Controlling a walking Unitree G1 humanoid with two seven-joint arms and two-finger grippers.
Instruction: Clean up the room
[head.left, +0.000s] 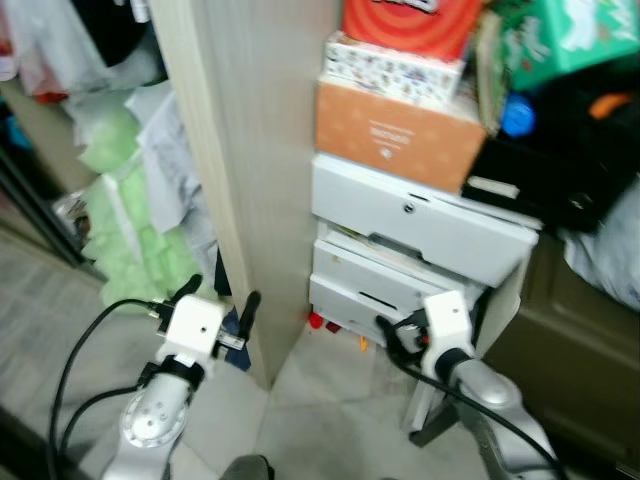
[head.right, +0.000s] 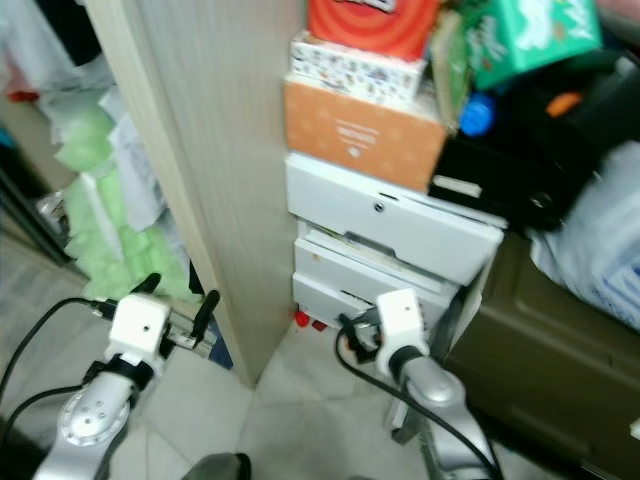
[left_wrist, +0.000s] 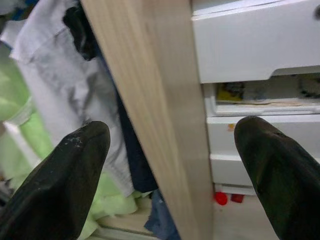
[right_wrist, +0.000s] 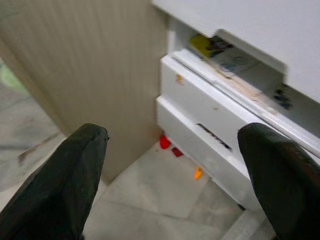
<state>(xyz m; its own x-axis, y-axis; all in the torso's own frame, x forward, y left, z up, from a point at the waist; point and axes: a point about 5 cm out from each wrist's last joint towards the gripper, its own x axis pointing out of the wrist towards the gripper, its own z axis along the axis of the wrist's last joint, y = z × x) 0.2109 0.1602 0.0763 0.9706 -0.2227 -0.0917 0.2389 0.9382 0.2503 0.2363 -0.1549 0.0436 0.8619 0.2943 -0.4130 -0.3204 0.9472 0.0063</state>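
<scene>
Pale wood, a tall upright panel (head.left: 250, 180), divides a cluttered corner where the tidying looks barely begun: clothes (head.left: 140, 190) in green and grey spill in a heap on one side, and small red bits (right_wrist: 169, 146) and an orange bit (right_wrist: 198, 173) lie on the tiled floor (head.left: 330, 400) at the foot of a white drawer unit (head.left: 410, 240). Boxes (head.left: 400, 110) are stacked on top of the unit, whose middle drawer sits ajar with papers showing. Both arms are raised low in front, the left gripper (head.left: 220, 300) just beside the panel's edge, the right gripper (right_wrist: 175, 165) facing the lower drawers, each with jaws spread wide and empty. Room to move is tight, by my reading: the panel's corner, the drawer fronts and a dark cabinet (head.left: 580, 340) to the right hem in a narrow strip of floor.
</scene>
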